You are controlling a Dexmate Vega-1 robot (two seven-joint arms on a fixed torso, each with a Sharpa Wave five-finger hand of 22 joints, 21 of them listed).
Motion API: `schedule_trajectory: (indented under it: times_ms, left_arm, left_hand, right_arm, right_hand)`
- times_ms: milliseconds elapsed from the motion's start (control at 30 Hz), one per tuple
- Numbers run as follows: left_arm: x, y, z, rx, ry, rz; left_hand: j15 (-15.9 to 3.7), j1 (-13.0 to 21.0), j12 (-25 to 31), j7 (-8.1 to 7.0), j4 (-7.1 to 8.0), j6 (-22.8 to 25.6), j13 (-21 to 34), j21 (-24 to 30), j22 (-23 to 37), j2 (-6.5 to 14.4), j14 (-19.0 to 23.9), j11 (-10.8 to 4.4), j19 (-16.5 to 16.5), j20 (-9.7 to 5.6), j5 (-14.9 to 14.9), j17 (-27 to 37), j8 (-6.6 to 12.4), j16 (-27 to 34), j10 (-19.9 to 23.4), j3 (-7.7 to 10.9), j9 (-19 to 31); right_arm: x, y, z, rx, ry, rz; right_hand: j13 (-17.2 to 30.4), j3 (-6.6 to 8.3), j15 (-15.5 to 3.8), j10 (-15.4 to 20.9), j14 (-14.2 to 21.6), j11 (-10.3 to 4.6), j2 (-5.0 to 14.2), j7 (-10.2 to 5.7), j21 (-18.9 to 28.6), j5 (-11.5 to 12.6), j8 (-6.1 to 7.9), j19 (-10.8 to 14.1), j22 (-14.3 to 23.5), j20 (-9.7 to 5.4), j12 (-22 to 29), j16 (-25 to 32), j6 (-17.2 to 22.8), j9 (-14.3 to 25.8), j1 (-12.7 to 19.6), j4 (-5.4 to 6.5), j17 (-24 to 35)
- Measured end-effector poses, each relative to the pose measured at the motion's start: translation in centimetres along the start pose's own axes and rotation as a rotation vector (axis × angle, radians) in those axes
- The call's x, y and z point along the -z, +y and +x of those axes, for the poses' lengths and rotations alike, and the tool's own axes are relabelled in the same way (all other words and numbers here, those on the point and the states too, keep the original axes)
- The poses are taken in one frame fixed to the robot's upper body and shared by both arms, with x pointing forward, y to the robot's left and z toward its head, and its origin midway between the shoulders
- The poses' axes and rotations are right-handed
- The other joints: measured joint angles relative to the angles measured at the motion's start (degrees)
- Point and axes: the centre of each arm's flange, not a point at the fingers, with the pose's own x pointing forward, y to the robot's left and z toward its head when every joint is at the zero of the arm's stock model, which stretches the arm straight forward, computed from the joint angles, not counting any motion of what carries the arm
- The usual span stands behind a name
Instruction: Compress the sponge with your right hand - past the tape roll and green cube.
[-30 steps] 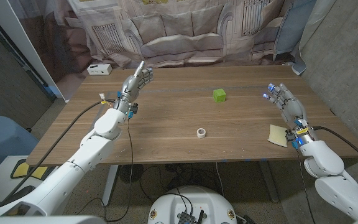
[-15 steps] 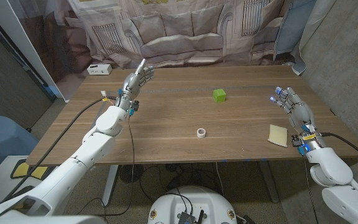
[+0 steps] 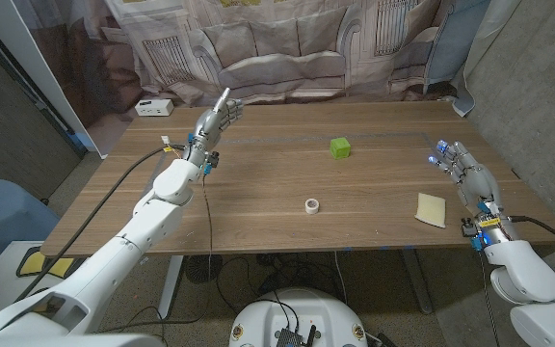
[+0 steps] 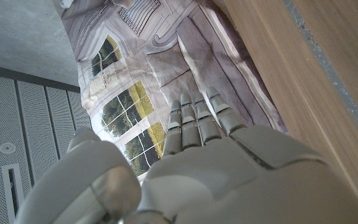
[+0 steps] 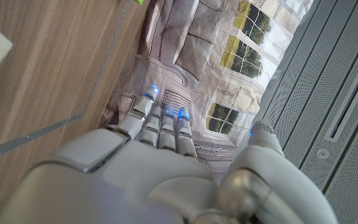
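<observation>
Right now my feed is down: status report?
Both hands open: left hand, right hand. Sponge untouched beside right hand. Nothing between them.

Printed backdrop curtain behind wooden table

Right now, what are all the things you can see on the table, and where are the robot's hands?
sponge: one, pale yellow, near the table's right edge, beside the right hand.
green cube: one, green, middle of the table, toward the far side.
tape roll: one, white, middle of the table, nearer the robot.
white box: one, white, far left corner.
table: one, brown wood.
left hand: one, grey, raised over the far left of the table, fingers apart, holding nothing.
right hand: one, grey, right of the sponge, fingers apart, holding nothing.
</observation>
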Motion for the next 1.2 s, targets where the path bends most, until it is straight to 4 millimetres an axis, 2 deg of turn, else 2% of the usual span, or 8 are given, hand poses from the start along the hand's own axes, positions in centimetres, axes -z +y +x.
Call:
schedule_trajectory:
  times_ms: [700, 833, 967, 1167, 1200]
  left_arm:
    - [0.3, -0.1, 0.6, 0.016, -0.007, -0.002]
    - [0.3, -0.1, 0.6, 0.015, -0.007, -0.004]
    - [0.3, -0.1, 0.6, 0.015, -0.009, -0.007]
    - [0.3, -0.4, 0.6, 0.020, -0.010, -0.006]
    - [0.3, -0.4, 0.6, 0.020, -0.010, -0.006]
  left_hand:
    - [0.00, 0.3, -0.4, 0.00, 0.00, 0.0, 0.0, 0.0, 0.0, 0.3, 0.0, 0.10, 0.3, 0.31, 0.0, 0.0, 0.01, 0.0, 0.1, 0.00, 0.0]
    - [0.00, 0.3, -0.4, 0.00, -0.16, 0.0, 0.0, 0.0, 0.0, 0.3, 0.0, -0.21, 0.3, 0.31, 0.0, 0.0, 0.01, 0.0, 0.4, 0.17, 0.0]
    - [0.00, 0.3, -0.4, 0.00, -0.16, 0.0, 0.0, 0.0, 0.0, 0.3, 0.0, -0.21, 0.6, 0.00, 0.0, 0.0, 0.01, 0.0, 0.4, 0.17, 0.0]
    - [0.23, 0.3, -0.4, 0.00, -0.16, 0.0, 0.0, 0.0, 0.0, 0.3, 0.2, -0.21, 0.6, 0.00, -0.1, 0.0, 0.01, 0.0, 0.4, 0.17, 0.0]
    - [0.22, 0.3, -0.4, 0.00, -0.16, 0.0, 0.0, 0.0, 0.0, 0.3, 0.2, -0.21, 0.6, 0.00, -0.3, 0.0, 0.01, 0.0, 0.4, 0.17, 0.0]
  right_arm:
    - [-0.3, 0.2, -3.2, 0.038, 0.028, -0.038]
    - [-0.5, 0.2, -3.3, 0.043, 0.019, -0.086]
    - [-0.8, 0.0, -4.5, 0.077, 0.018, -0.122]
    - [-0.7, 0.3, -4.5, 0.070, 0.021, -0.170]
    - [-0.8, 0.0, -5.0, 0.091, 0.024, -0.178]
  right_hand:
    - [0.0, 0.10, -0.07, 0.7, 0.6, 0.17, 0.21, 0.10, 0.0, 0.0, 0.00, 0.9, 0.0, 0.43, 0.0, 0.0, 0.5, 0.0, 0.2, -0.10, 0.0]
    - [0.3, 0.24, -0.21, 2.1, 2.0, 0.00, 0.08, -0.10, 0.4, 0.0, 0.00, 2.1, 0.0, 0.52, 0.0, 0.1, 1.5, 0.0, 0.7, -0.24, 0.0]
    - [0.3, 0.41, -0.42, 2.1, 2.3, -0.01, 0.45, -0.30, 0.4, 0.0, 0.00, 2.1, 0.0, 0.51, 0.0, 0.4, 1.7, 0.0, 1.1, -0.41, 0.0]
    - [0.3, 0.41, -0.42, 2.4, 2.2, -0.30, 0.52, -0.30, 0.4, 0.0, 0.00, 2.1, 0.0, 0.51, 0.0, 0.4, 1.7, 0.0, 1.6, -0.40, 0.0]
    - [0.3, 0.51, -0.42, 2.4, 2.2, -0.30, 0.52, -0.36, 0.4, 0.0, 0.00, 2.1, 0.0, 0.51, 0.0, 0.4, 1.8, 0.0, 1.6, -0.51, 0.0]
